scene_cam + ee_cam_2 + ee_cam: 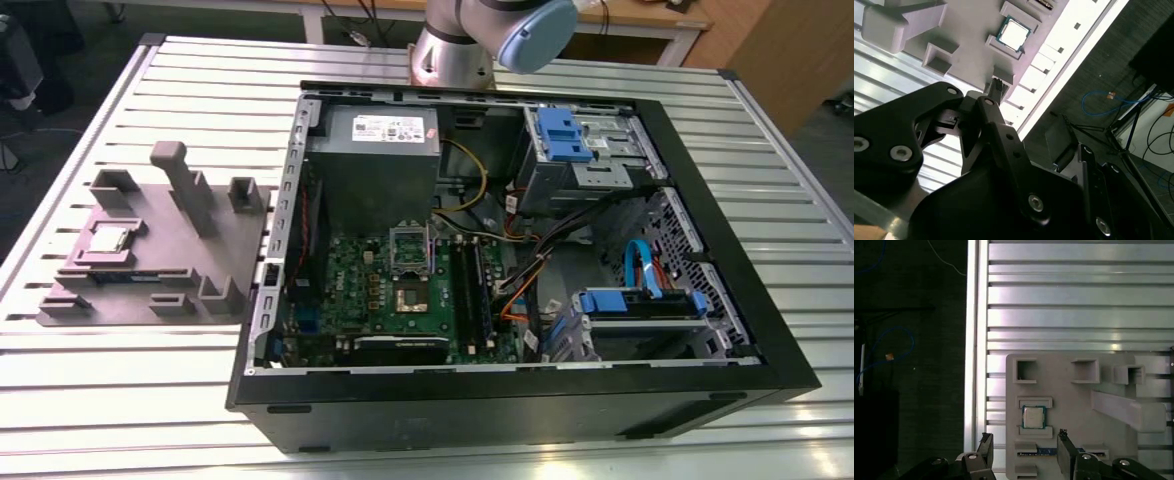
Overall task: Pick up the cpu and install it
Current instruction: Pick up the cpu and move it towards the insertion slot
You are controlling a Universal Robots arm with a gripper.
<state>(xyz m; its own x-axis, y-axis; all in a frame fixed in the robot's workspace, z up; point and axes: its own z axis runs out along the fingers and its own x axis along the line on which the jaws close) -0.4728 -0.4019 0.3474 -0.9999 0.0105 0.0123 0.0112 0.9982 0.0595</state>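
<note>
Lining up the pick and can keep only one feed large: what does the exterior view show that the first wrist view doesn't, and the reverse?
Exterior view, not first wrist: the arm and the open case with the socket and the grey box.
First wrist view, not exterior: the gripper, open and holding nothing, and a blue cable on the floor off the table's edge.
Both: the cpu lying in its pocket on the grey fixture, on the slatted table.

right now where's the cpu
The cpu lies in the grey tray on the exterior view's left, beside the open computer case.
</note>
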